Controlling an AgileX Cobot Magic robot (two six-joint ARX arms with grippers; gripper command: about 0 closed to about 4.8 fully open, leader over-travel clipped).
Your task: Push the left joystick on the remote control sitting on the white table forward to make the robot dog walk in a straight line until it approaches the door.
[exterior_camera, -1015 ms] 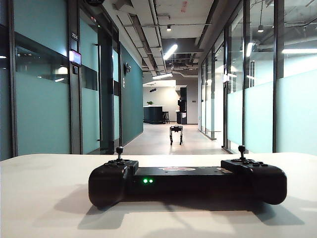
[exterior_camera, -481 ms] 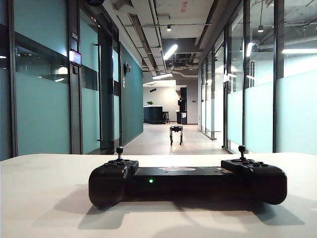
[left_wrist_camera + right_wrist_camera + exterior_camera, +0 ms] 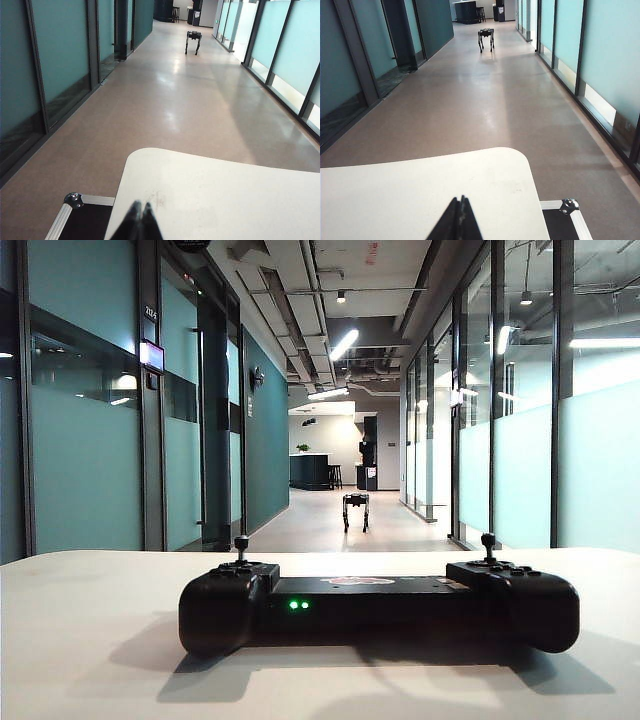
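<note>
Remote control (image 3: 378, 612) lies untouched on the white counter (image 3: 90, 640), with the robot dog far down the corridor.
Corridor floor (image 3: 165, 100) runs between teal glass walls toward a dark bar at the far end, and the robot dog (image 3: 355, 510) stands on it, well apart from the counter. On the wide black controller two green lights (image 3: 298, 605) glow at the front, and the left joystick (image 3: 241, 546) stands upright, the same as the right stick (image 3: 488, 544). The left hand (image 3: 140, 212) and the right hand (image 3: 460, 207) each hang over a near corner of the counter, fingers pressed together and holding nothing. A black case with a metal corner (image 3: 74, 200) sits beside the counter.
</note>
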